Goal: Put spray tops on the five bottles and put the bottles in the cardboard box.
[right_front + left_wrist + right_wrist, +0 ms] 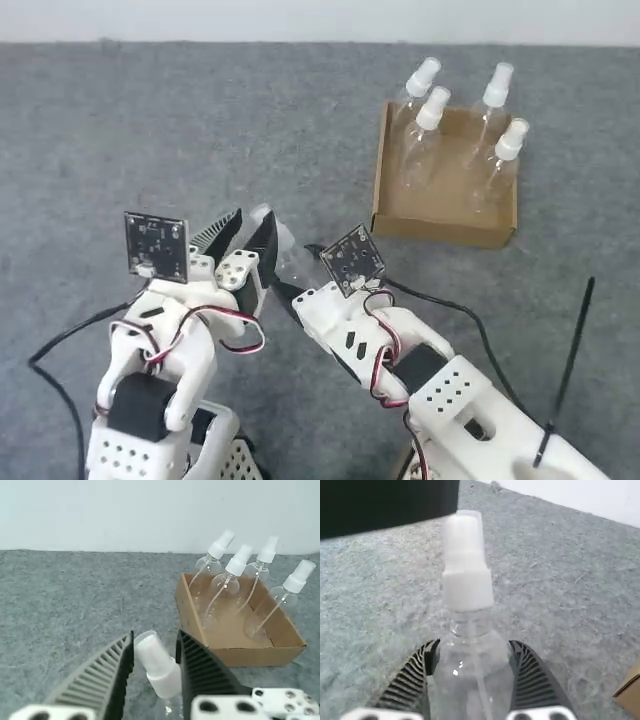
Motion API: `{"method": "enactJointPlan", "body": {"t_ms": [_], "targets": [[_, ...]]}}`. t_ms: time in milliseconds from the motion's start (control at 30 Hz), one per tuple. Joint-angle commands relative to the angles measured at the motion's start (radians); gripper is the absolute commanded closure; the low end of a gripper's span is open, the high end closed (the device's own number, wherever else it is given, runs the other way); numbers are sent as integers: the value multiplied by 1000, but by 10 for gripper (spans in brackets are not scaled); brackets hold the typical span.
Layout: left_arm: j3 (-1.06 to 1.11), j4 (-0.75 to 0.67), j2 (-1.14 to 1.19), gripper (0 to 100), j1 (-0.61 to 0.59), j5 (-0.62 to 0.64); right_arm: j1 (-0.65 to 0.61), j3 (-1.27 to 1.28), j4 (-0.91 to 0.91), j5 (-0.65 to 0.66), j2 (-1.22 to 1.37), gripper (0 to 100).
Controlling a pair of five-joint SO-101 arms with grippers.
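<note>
The left arm [160, 350] rises from the lower left of the high view, wrist tipped forward. The left gripper [254, 216] has its fingers [107, 675] parted on either side of a spray top [155, 662]; contact cannot be determined. The right arm [400, 350] enters from the lower right, angled up-left. The right gripper [473, 647] clamps the bottle [470, 680] body.
</note>
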Motion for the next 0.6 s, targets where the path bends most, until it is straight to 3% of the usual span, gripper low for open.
{"method": "enactJointPlan", "body": {"t_ms": [0,433,567], "targets": [[-7,-5,-17,874,2,-9,13,-12,-24,15,-15,993],[-79,25,-14,872,-6,-71,13,-12,-24,15,-15,993],[-136,32,-11,827,-44,-74,13,-12,-21,15,-15,993]]}}
